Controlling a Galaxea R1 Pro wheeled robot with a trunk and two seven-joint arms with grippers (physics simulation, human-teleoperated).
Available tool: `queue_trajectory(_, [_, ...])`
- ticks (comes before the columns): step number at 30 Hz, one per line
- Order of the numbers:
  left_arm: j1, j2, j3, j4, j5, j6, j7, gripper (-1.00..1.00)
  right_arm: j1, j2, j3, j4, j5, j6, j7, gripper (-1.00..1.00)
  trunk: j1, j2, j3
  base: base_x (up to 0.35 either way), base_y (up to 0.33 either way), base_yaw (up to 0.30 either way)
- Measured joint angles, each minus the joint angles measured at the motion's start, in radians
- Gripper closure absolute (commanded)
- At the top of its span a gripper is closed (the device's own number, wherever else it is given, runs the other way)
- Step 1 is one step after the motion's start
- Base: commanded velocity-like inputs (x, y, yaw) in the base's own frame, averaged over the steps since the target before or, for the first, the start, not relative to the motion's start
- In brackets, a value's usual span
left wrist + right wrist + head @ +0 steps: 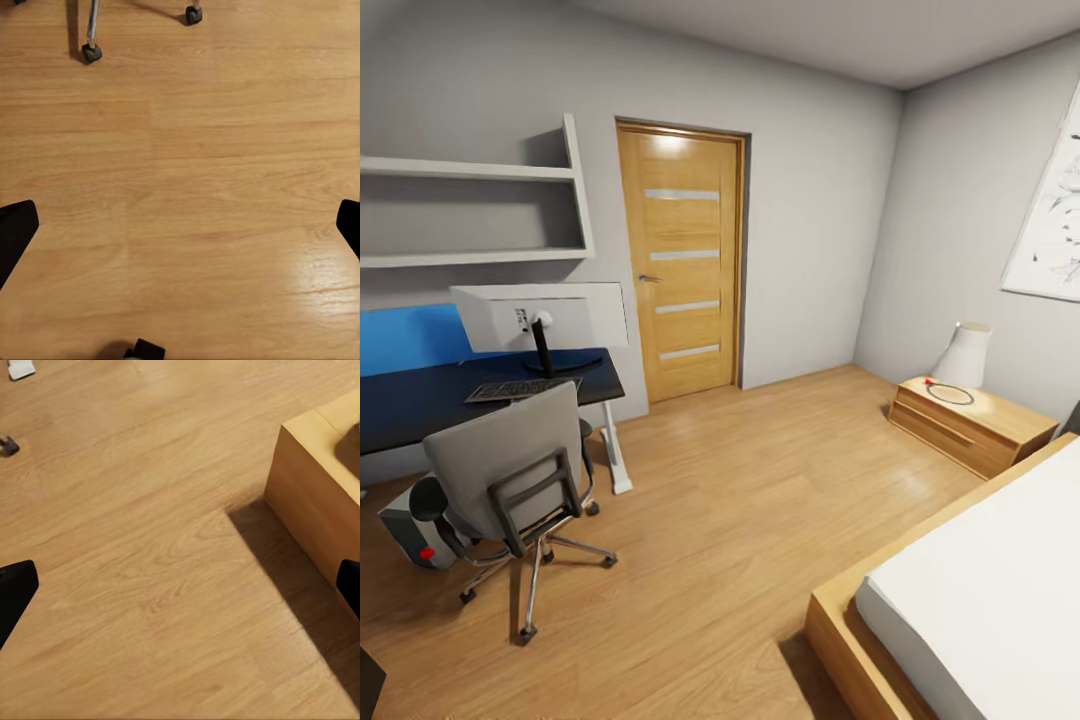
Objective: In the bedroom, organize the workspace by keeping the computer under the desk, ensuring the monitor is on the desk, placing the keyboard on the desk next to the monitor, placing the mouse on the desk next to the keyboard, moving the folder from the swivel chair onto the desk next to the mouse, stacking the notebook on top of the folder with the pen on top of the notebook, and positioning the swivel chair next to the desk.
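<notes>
**Two grippers spread wide over bare floor**

Both the left gripper [180,225] and right gripper [180,585] hang open, empty. Nearest, the swivel chair [510,470] faces the desk [420,395]; the computer [410,525] sits beneath, keyboard [520,388] then monitor [540,315] on top.

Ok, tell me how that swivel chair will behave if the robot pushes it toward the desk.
The swivel chair stands on a wheeled star base on smooth plank floor, so it will likely roll easily. A push high on the backrest may turn it rather than move it straight. Its base looks wide, so tipping seems unlikely. The desk is close behind it.
</notes>
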Motion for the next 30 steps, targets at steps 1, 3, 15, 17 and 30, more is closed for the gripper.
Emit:
queue_trajectory(1, [0.0, 0.0, 0.0, 0.0, 0.0, 0.0, 0.0, -1.0, 0.0, 0.0, 0.0, 0.0, 0.0, 0.0, 0.0, -1.0, 0.0, 0.0, -0.001, 0.092, 0.0, 0.274])
queue_trajectory(3, [0.0, -0.001, 0.0, 0.0, 0.0, 0.0, 0.0, -1.0, 0.0, 0.0, 0.001, 0.0, 0.001, 0.0, 0.0, -1.0, 0.0, 0.0, -0.002, 0.091, 0.0, 0.273])
queue_trajectory(15, [0.0, -0.001, 0.0, 0.0, 0.0, 0.0, -0.001, -1.0, 0.0, 0.0, 0.001, 0.0, 0.0, 0.0, 0.0, -1.0, 0.0, 0.0, -0.008, 0.09, 0.0, 0.273])
queue_trajectory(17, [0.0, -0.001, 0.0, 0.0, 0.0, 0.0, -0.001, -1.0, 0.0, 0.0, 0.001, 0.0, 0.0, 0.0, 0.0, -1.0, 0.0, 0.0, -0.009, 0.09, 0.0, 0.273])
queue_trajectory(30, [0.0, -0.002, 0.0, 0.0, -0.001, 0.001, -0.001, -1.0, 0.0, 0.0, 0.002, 0.0, 0.0, 0.0, 0.0, -1.0, 0.0, 0.0, -0.015, 0.142, -0.031, 0.273])
